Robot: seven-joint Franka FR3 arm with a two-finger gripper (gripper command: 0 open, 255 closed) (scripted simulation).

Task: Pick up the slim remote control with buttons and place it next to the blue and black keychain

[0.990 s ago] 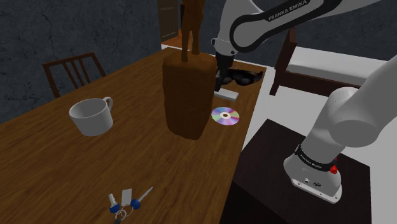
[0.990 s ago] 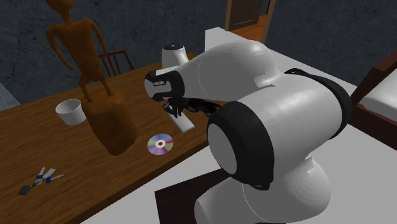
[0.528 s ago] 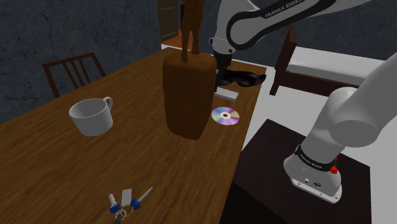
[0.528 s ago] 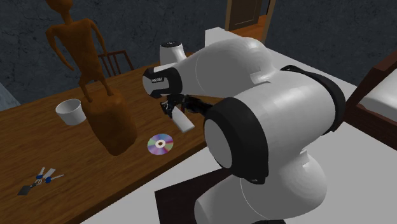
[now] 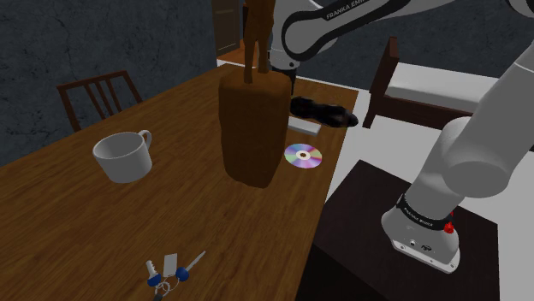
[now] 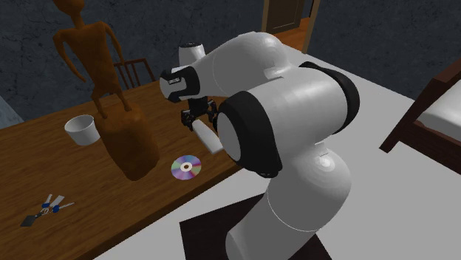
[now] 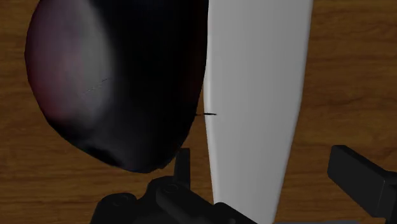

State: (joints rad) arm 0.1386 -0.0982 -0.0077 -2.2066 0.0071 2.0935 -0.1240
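Observation:
The slim remote (image 7: 254, 108) is drawn as a plain white slab lying flat on the wooden table (image 5: 103, 214). In the wrist view my gripper (image 7: 270, 175) hangs just above it, open, one finger on each side and neither touching it. The second exterior view has the gripper (image 6: 198, 118) over the far end of the remote (image 6: 208, 137). In the shoulder view the remote (image 5: 306, 127) lies near the table's right edge. The blue and black keychain (image 5: 169, 274) lies far off at the table's near end, also seen as the keychain (image 6: 46, 207).
Black sunglasses (image 5: 323, 109) lie right beside the remote; one dark lens (image 7: 121, 83) bulges close to my finger. A tall brown figure statue (image 5: 252, 128) stands between remote and keychain. A shiny disc (image 5: 303, 156), a white mug (image 5: 122, 156) and a chair (image 5: 98, 94) are nearby.
My fingers have gone from shut to open. The hand has shifted a little toward the statue above the remote. The remote has not moved.

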